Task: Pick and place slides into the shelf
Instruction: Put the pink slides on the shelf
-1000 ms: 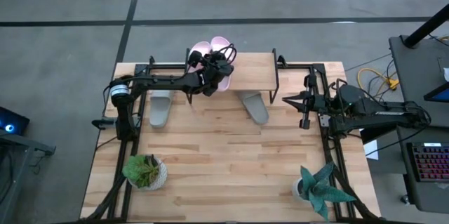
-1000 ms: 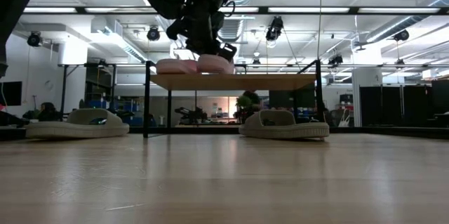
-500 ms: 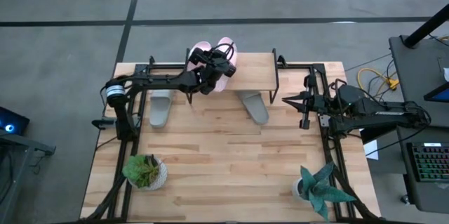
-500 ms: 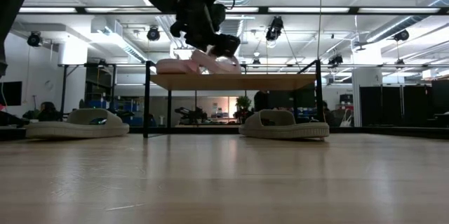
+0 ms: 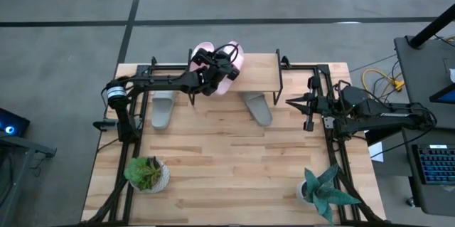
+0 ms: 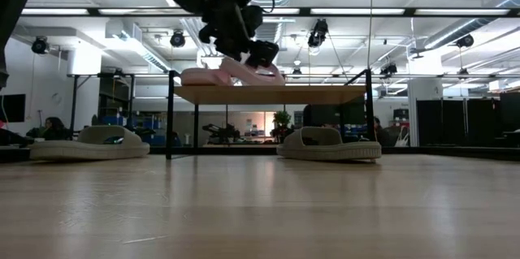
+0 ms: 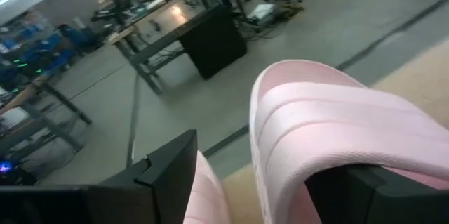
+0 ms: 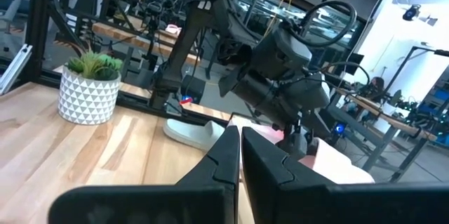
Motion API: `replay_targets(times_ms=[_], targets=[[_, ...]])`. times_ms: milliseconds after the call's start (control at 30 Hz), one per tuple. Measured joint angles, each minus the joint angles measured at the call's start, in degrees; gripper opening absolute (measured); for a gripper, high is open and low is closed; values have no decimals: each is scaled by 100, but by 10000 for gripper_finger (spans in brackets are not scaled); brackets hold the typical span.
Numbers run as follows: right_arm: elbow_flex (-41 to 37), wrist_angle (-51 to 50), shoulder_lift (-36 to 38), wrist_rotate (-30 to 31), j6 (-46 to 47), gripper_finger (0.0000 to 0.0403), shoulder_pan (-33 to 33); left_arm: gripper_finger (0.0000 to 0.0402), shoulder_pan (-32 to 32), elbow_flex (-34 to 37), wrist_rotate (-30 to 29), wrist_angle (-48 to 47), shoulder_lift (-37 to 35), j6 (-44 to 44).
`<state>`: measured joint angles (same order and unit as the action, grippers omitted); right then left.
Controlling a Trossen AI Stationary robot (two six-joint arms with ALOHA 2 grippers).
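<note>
Two light pink slides lie side by side on the left end of the shelf, their far ends past its far edge. In the low view the right-hand one sits tilted on the plank. My left gripper is open above it, one finger on each side of its wide strap. Two grey slides rest sole-down on the table by the shelf's near legs. My right gripper waits shut at the table's right edge. My left gripper comes at the pink slide's strap slanting down from the near left. One finger stands apart from the strap, with the other pink slide showing in the gap. The other finger lies close under the strap's edge; I cannot tell whether it touches.
A potted plant in a white patterned pot stands near the table's front left, and a spiky plant at the front right. Black frame rails run along both table sides. The middle of the tabletop is bare wood.
My left gripper has opened and let go of the right-hand pink slide, and has barely moved. The slide has swung toward the right and now lies slanted on the shelf beside the other pink one.
</note>
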<state>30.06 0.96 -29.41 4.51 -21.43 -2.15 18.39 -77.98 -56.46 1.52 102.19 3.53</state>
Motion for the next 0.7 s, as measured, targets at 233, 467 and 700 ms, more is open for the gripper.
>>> replay_targets(times_ms=[233, 467, 700], targets=[[0, -69, 0, 2, 0, 8, 0, 226, 39, -158, 562, -369, 0, -28], [0, -73, 0, 0, 2, 8, 0, 226, 37, -457, 1073, -1536, -33, -261], [0, -80, 0, 2, 11, 8, 0, 226, 11, -467, 1109, -1863, -110, 804]])
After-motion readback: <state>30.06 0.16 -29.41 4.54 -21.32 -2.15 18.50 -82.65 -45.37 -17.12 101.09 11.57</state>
